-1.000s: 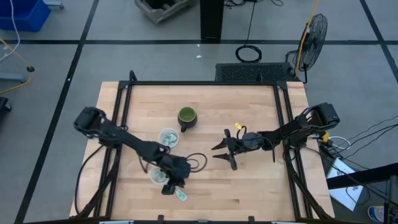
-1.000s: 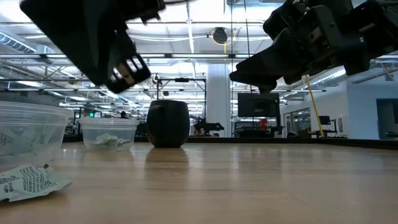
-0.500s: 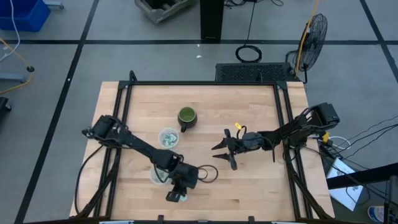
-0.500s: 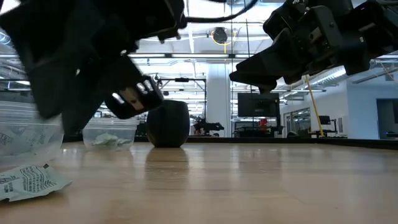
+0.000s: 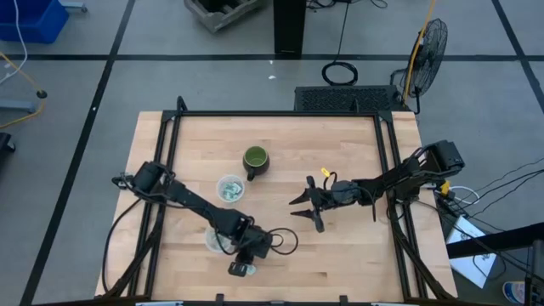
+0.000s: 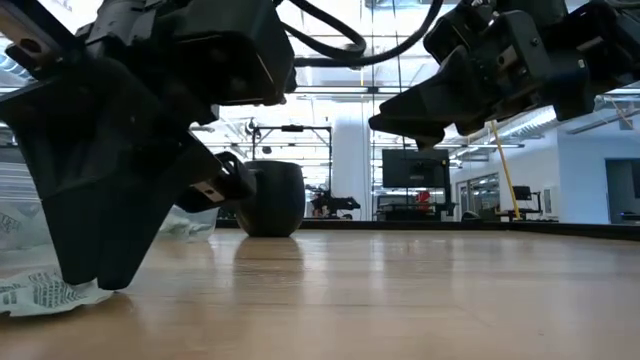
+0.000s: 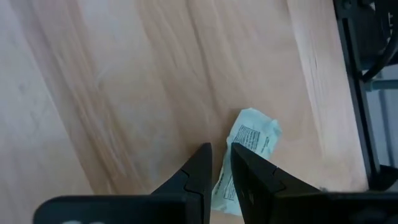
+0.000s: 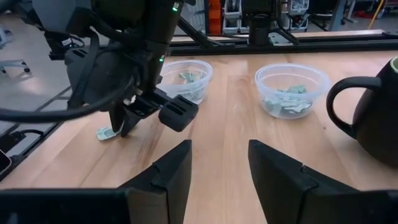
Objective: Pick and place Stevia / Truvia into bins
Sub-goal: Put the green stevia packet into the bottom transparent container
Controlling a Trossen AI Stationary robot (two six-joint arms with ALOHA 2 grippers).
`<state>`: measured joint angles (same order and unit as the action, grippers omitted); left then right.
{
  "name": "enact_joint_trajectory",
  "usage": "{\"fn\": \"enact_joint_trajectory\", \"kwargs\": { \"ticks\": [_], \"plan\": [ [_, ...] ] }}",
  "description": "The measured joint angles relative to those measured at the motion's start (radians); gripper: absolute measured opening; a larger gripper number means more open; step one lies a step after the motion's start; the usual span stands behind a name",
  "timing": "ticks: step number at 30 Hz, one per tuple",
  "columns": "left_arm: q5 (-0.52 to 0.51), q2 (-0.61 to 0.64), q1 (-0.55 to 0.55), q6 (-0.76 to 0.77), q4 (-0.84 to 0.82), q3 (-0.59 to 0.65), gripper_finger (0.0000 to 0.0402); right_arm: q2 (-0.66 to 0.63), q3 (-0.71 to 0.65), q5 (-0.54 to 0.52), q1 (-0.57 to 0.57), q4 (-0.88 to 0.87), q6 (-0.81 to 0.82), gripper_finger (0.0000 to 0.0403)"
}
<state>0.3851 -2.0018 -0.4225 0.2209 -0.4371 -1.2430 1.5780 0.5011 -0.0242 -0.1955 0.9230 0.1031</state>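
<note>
- High view, left arm: reaches diagonally from the left edge of the bench (image 5: 340,246) toward its near middle; the left hand (image 5: 241,269) points down at the wood beside the near bin.
- Left hand, state: in the left wrist view the two fingers (image 7: 200,167) stand nearly together, a narrow gap between them, tips at the edge of a Stevia packet (image 7: 247,146); I cannot tell if the paper is pinched.
- Stevia packet: lies flat and crumpled on the bench; in the low view it shows at the foot of the left hand (image 6: 100,240), packet (image 6: 35,293) touching the wood.
- Right arm: stretches in from the right side; the right hand (image 5: 308,208) hangs over the bench middle, fingers apart, holding nothing.
- Bins: far bin (image 5: 229,188) near the mug, with packets inside; near bin (image 5: 212,240) partly hidden under the left arm. Both show in the right wrist view, (image 8: 292,88) and (image 8: 189,76).
- Mug (image 5: 255,159): dark green, upright, beyond the far bin.
- Cable (image 5: 285,242): loops above the bench just beside the left hand.
</note>
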Motion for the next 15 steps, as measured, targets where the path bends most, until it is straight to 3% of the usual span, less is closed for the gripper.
{"fn": "enact_joint_trajectory", "kwargs": {
  "ticks": [15],
  "plan": [
    [0.009, 0.026, -0.020, -0.043, -0.057, 0.002, 0.0067, 0.000, 0.000, 0.000, 0.015, 0.040, -0.113, 0.0151]
  ]
}}
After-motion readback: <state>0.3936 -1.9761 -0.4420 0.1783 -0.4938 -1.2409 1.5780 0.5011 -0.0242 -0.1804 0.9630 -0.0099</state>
